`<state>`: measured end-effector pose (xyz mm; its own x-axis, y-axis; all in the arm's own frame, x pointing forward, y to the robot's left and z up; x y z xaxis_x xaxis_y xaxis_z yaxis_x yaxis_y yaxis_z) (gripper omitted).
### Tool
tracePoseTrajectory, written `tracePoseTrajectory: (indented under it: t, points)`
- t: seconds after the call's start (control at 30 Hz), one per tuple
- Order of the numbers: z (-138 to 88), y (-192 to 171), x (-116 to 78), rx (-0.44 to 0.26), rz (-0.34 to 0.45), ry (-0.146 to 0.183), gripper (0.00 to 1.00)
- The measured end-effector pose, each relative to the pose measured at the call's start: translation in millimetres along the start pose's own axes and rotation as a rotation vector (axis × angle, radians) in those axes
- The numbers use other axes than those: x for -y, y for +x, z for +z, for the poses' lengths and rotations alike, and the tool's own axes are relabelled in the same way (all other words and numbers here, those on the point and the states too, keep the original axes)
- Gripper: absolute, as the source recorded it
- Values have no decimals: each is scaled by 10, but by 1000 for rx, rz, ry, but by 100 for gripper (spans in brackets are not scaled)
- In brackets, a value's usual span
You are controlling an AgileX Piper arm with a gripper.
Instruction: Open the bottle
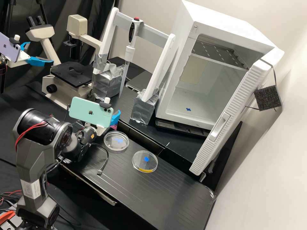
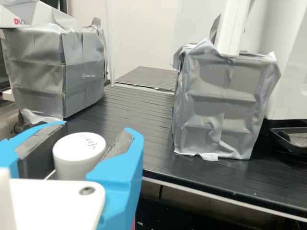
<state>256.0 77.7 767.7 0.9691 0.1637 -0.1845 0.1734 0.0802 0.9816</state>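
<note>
- From the wrist view I can make out the bottle's round, white, flat-topped cap [image 2: 79,149], with dark handwriting across its top, upright between the two bright blue fingers.
- There the gripper [image 2: 91,139] has its jaws closed in on the cap's two sides, dark pads flanking it; I read that as a pinch.
- The high view gives me the gripper [image 1: 115,118] from the side: a blue finger beside the mint-green phone [image 1: 91,111] on its mount, with a small magenta patch [image 1: 114,126] just below. I can't tell whether that patch is part of the bottle.
- My dark grey arm [image 1: 35,166] rises at the high view's left, bends at a bulky black joint, and runs its wrist out over the black bench [image 1: 166,191], roughly level.
- That view also gives me two clear, round, shallow dishes: one [image 1: 111,147] near the gripper, another [image 1: 137,167] farther along, with blue marks and a yellow strip.
- Past the gripper, the wrist view has two boxy, silver-taped blocks, one [image 2: 81,86] grey and creased, the other [image 2: 216,120] with a white post above it.
</note>
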Motion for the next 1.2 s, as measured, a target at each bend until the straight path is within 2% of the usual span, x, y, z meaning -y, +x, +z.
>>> tracePoseTrajectory:
  t: [0.67,0.9,1.03,1.13,1.2]
  points:
    - [-54,-78,-18,-22,5,0,0]
    - [-130,-166,-121,-57,38,-6,0]
    - [-180,-242,-205,-84,76,18,0]
    - [-172,-343,-183,-92,64,31,0]
    - [-151,-401,-142,-90,47,27,0]
